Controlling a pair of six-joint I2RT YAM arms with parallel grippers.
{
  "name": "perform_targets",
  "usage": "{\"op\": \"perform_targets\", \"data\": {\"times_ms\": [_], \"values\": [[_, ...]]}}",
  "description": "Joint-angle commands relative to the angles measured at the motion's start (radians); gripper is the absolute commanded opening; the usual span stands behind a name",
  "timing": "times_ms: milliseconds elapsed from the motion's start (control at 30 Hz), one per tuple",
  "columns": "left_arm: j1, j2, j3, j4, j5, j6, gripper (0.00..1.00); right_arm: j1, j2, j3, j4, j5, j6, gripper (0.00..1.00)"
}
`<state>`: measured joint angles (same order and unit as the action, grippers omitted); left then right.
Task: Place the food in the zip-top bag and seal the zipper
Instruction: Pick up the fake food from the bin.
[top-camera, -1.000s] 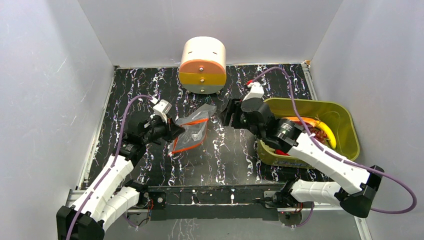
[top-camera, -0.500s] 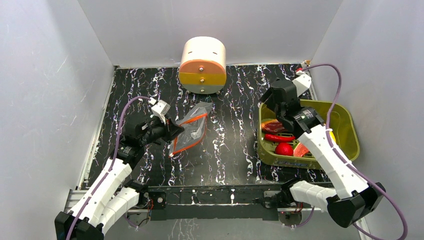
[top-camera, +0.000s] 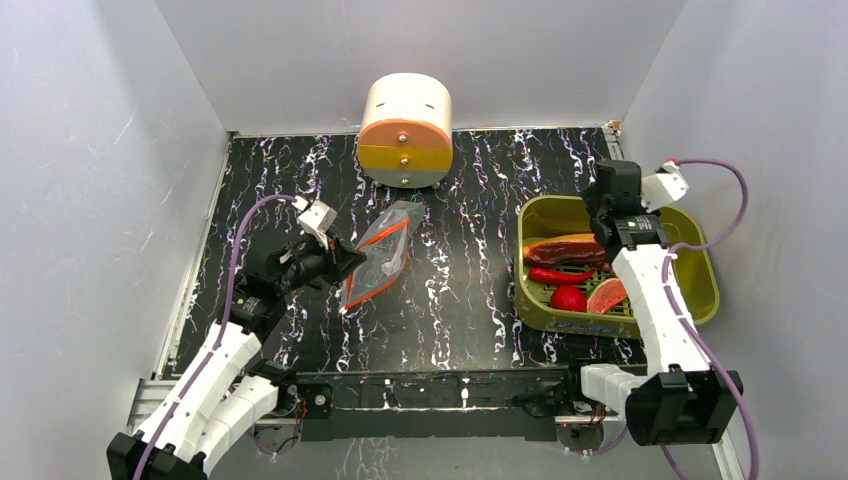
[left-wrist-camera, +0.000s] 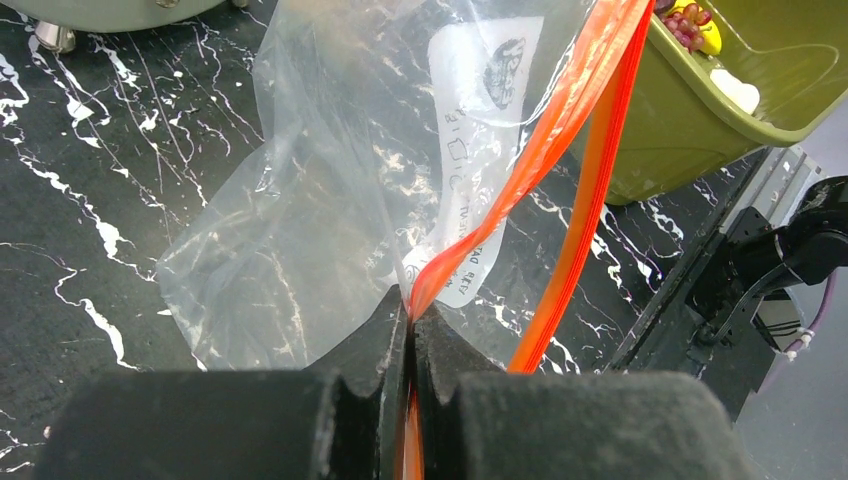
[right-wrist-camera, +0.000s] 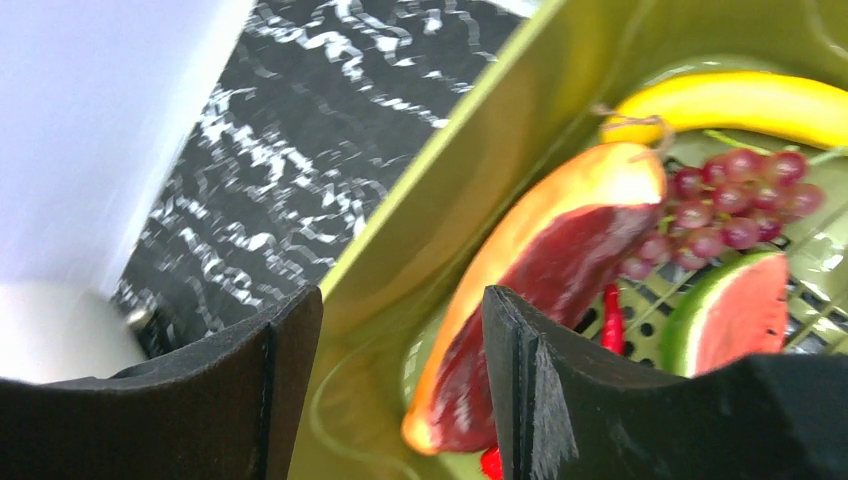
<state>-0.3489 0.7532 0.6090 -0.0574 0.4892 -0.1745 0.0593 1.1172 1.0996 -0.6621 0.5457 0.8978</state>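
Note:
The clear zip-top bag (top-camera: 385, 252) lies left of the table's middle, its orange-red zipper (top-camera: 375, 288) along the mouth. My left gripper (top-camera: 343, 266) is shut on one side of that strip; the left wrist view shows the jaws (left-wrist-camera: 410, 318) pinching the zipper (left-wrist-camera: 575, 130), with the bag (left-wrist-camera: 320, 190) hanging beyond and its mouth parted. The food lies in the olive-green bin (top-camera: 702, 275): a reddish-brown slice (top-camera: 563, 250), chili (top-camera: 553, 274), red round fruit (top-camera: 568, 298), pinkish slice (top-camera: 606, 296). My right gripper (right-wrist-camera: 400, 370) is open and empty above the bin's far left part, over the slice (right-wrist-camera: 560, 270); banana (right-wrist-camera: 740, 100) lies behind.
A round cream and orange drawer unit (top-camera: 405, 128) stands at the back centre. White walls close in the left, back and right. A bunch of purple grapes (right-wrist-camera: 735, 200) and a watermelon slice (right-wrist-camera: 735, 315) also lie in the bin. A black rail (top-camera: 430, 385) runs along the near edge.
My right arm has swung from beside the bag at the table's middle to the right, over the bin's far side. My left gripper keeps its hold; the bag has shifted slightly.

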Motion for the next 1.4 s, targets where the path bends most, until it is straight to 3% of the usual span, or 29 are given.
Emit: {"op": "perform_targets", "data": {"times_ms": [0,533,800,1367], "values": [[0.005,-0.027,0.011,0.004,-0.009,0.018,0.0,-0.157,-0.006,-0.083,0.11,-0.084,0.031,0.57],[0.004,-0.047,0.008,0.002,-0.016,0.021,0.0,-0.315,0.024,-0.324,0.313,-0.152,0.13,0.55],[0.004,-0.034,0.016,-0.009,-0.01,0.021,0.0,-0.341,0.013,-0.427,0.467,-0.251,0.13,0.67],[0.004,-0.072,0.015,-0.025,-0.051,0.033,0.0,-0.398,0.037,-0.448,0.418,-0.258,0.168,0.74]]}}
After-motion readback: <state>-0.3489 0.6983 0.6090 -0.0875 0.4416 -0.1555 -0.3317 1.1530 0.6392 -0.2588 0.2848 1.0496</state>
